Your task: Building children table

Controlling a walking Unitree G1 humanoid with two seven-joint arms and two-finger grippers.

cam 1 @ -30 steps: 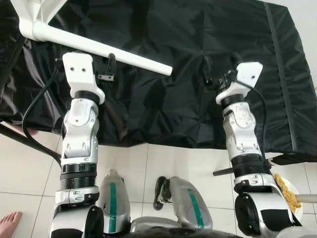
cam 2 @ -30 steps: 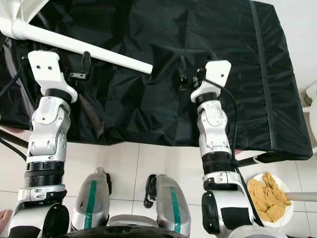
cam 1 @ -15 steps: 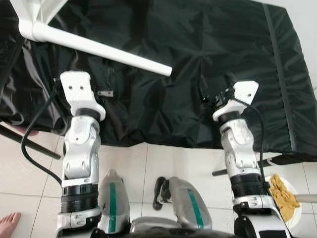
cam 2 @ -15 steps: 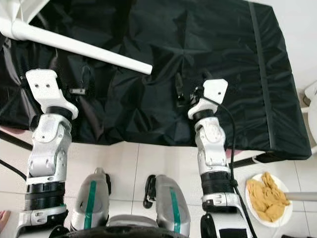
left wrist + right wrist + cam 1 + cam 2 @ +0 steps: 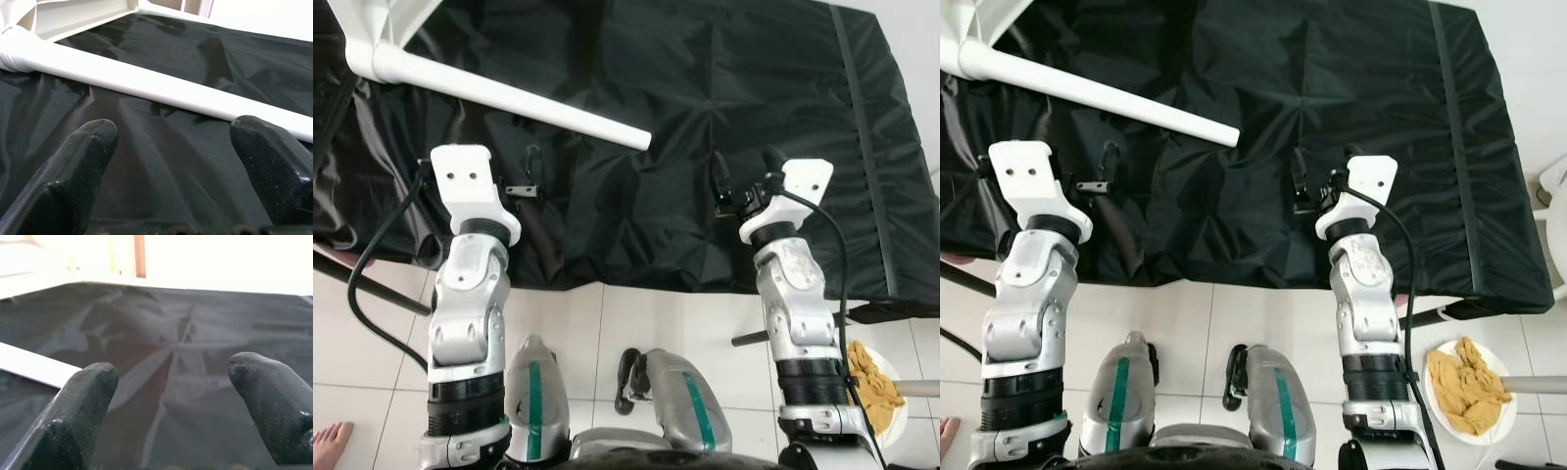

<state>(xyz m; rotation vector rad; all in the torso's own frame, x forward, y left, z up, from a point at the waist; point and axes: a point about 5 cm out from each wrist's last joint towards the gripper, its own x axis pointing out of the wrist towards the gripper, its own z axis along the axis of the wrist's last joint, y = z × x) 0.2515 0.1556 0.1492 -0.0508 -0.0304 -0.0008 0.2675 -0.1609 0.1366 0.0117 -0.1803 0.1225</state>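
Far left, a bare foot (image 5: 331,441) at the tile floor's (image 5: 636,318) edge; a person stands close by. White table leg (image 5: 509,95) lies slanting across the black sheet (image 5: 705,117), its thick end still joined to a white table part (image 5: 382,15) at the upper left, its free round end pointing toward the middle; likely laid flat on the covered surface so pieces stay put and unscratched during assembly. Left gripper (image 5: 171,147) hovers low over the sheet just short of the leg, jaws spread wide, empty, touching nothing; reads as lined up to take the leg. Right gripper (image 5: 171,382) over bare sheet right of the leg's tip, jaws equally wide, holding nothing. Far right on the floor, a white plate (image 5: 1449,416) with a yellow cloth (image 5: 1469,382).
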